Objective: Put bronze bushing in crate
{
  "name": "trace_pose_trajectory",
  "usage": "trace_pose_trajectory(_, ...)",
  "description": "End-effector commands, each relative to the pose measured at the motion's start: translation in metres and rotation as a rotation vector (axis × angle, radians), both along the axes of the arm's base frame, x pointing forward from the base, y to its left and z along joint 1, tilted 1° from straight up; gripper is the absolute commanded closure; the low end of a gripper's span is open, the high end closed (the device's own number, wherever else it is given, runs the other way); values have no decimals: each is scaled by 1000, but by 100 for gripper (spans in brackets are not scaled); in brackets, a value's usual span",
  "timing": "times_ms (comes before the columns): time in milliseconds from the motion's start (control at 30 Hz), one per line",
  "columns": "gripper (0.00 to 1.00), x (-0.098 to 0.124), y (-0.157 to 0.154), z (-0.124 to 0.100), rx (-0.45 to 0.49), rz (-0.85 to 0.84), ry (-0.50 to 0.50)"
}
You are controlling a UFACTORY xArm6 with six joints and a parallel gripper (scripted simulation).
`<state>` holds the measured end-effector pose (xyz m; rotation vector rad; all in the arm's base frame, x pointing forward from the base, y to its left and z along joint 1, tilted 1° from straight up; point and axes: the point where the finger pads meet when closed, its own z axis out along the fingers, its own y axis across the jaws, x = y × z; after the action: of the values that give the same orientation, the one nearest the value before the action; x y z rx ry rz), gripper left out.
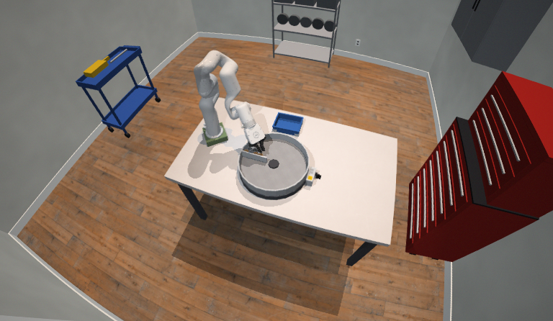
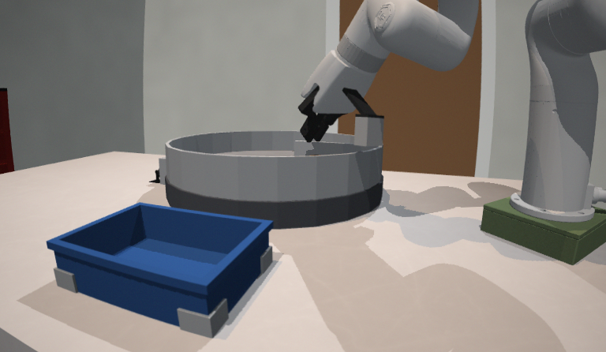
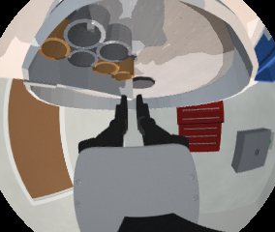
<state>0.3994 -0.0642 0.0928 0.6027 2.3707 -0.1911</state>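
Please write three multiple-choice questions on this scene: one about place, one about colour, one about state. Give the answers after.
1. Where stands the blue rectangular crate?
A) inside the round grey turning table
B) beside it
C) on the floor

2. Which colour is the square block under the arm's foot?
A) green
B) red
C) yellow

3. What do the gripper fingers hold?
A) a bushing
B) the crate
C) nothing

Key:
1 B: the top view shows both standing separately.
2 A: its sides look green.
3 C: the wrist view shows a bare gap between them.
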Motion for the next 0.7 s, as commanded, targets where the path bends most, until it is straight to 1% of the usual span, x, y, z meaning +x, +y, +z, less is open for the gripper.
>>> trace_pose_trajectory(0,86,1,0,-3,0,0,-4)
trace_pose_trajectory(367,86,1,0,-20,0,0,-4)
trace_pose_trajectory(667,86,1,0,-22,0,0,-4)
